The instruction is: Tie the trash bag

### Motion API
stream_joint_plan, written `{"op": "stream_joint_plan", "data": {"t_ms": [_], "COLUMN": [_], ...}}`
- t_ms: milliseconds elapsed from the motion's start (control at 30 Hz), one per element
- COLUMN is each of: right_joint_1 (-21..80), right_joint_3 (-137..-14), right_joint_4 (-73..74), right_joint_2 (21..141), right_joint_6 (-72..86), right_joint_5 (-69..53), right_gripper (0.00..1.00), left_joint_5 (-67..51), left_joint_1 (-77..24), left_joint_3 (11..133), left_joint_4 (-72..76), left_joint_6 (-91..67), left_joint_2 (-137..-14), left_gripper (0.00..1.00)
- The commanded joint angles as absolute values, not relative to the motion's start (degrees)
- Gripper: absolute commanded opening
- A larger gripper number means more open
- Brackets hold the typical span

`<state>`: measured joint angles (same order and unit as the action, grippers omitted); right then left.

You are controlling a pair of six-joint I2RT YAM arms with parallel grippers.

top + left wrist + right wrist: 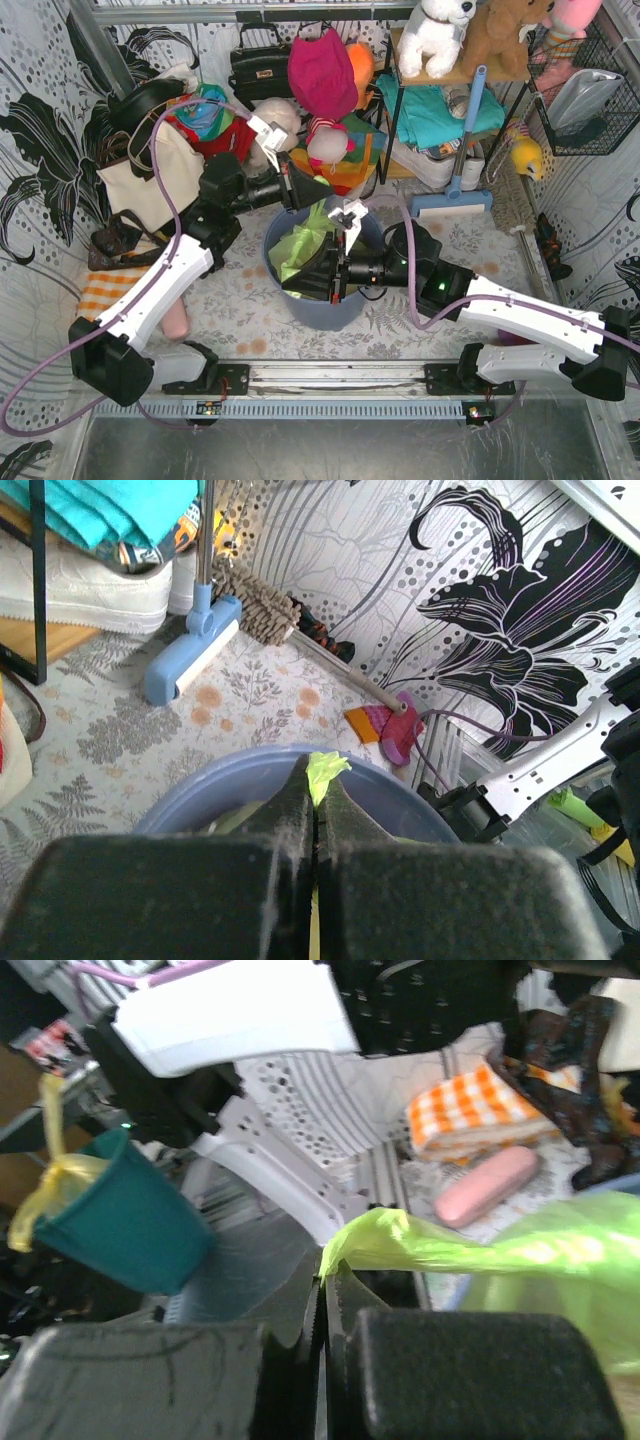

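Observation:
The light-green trash bag [303, 245] sits inside the round blue-grey bin [340, 312] at the table's middle, its top pulled up in two places. My left gripper [312, 196] is over the bin's far rim, shut on a small tuft of the bag [326, 770]; the jaws are pressed together with green plastic sticking out at the tips. My right gripper [300, 280] reaches in from the right over the bin's near side and is shut on another stretched edge of the bag [520, 1250], pinched at the fingertips [345, 1295]. The bag's contents are hidden.
A cream tote bag [150, 180] stands back left. A blue mop head [450, 203] and a shelf of soft toys [470, 40] stand behind. A pink case [486, 1186] and an orange checked cloth [470, 1110] lie left of the bin. A teal bucket [120, 1225] shows nearby.

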<state>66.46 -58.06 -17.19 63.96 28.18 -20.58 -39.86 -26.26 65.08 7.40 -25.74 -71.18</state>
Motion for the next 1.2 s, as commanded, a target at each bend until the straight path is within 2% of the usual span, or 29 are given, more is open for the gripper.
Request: {"op": "stream_joint_plan", "data": {"t_ms": [0, 300, 533, 567, 600, 633, 700, 933, 1033, 1067, 1167], "right_joint_1": [66.45, 66.49, 66.52, 66.57, 66.54, 66.52, 66.56, 66.56, 66.54, 66.60, 66.56], "right_joint_3": [-59.60, -58.42, -55.26, -55.39, -55.81, -56.26, -57.43, -59.29, -56.69, -56.27, -56.51], "right_joint_4": [-27.91, -25.18, -11.29, -9.72, -8.33, -7.12, -5.39, -2.76, -7.92, -9.65, -12.08], "right_joint_2": [63.06, 56.66, 48.27, 47.40, 46.74, 46.35, 45.99, 49.14, 49.65, 50.05, 52.53], "right_joint_6": [37.22, 40.01, 27.30, 23.77, 20.74, 17.04, 10.48, -12.64, -21.24, -23.09, -27.20], "right_joint_5": [-28.78, -26.64, -14.11, -12.44, -11.10, -10.39, -10.14, -15.37, -14.82, -14.78, -16.24], "right_gripper": [0.00, 0.00, 0.00, 0.04, 0.16, 0.31, 0.49, 0.75, 0.96, 0.99, 0.97], "left_joint_5": [-40.31, -36.76, -35.87, -36.61, -37.13, -37.50, -38.16, -41.09, -42.68, -43.12, -44.19], "left_joint_1": [-26.21, -26.25, -26.28, -26.26, -26.27, -26.22, -26.23, -26.27, -26.21, -26.23, -26.27], "left_joint_3": [68.64, 70.67, 63.51, 63.07, 62.68, 62.36, 61.32, 60.98, 60.63, 60.37, 59.55], "left_joint_4": [15.95, 17.31, 17.75, 17.23, 16.24, 15.17, 13.74, 6.10, 3.72, 3.29, 2.72], "left_joint_6": [-25.10, -24.54, -24.95, -24.96, -24.74, -24.33, -24.10, -21.66, -21.62, -21.74, -22.17], "left_joint_2": [-72.98, -75.61, -72.95, -72.80, -72.66, -72.42, -71.60, -69.94, -69.82, -69.76, -69.37], "left_gripper": [0.00, 0.00, 0.00, 0.00, 0.00, 0.00, 0.00, 0.00, 0.00, 0.00, 0.00]}}
